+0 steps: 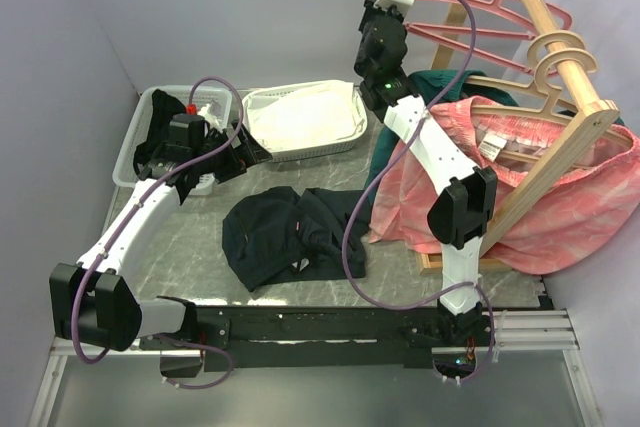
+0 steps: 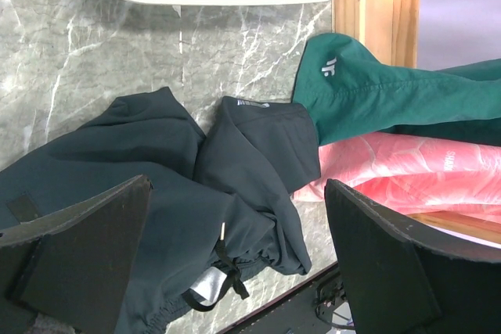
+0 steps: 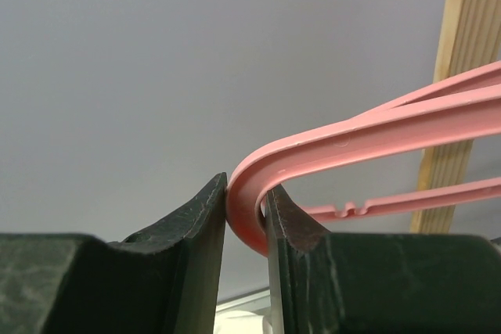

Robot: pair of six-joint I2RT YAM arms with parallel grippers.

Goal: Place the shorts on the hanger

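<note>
We had the grey marbled bench (image 1: 190, 239) below and the pale wooden rack (image 1: 560, 77) at its right. The shorts (image 1: 290, 235), dark, soft and crumpled, lay mid-bench, untouched. The step in hand, we judged, was fetching the hanger (image 3: 352, 137), thin glossy pink plastic, up by the rack's rail. The right gripper (image 3: 245, 201) was pinched narrow on its rounded corner, and next it needed unhooking. The left gripper (image 2: 239, 193) hung fully spread and empty above the shorts.

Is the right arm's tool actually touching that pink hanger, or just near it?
Touching. The right wrist view shows the right tool pinching the pink hanger at its curved end, both fingers pressed against it.
</note>
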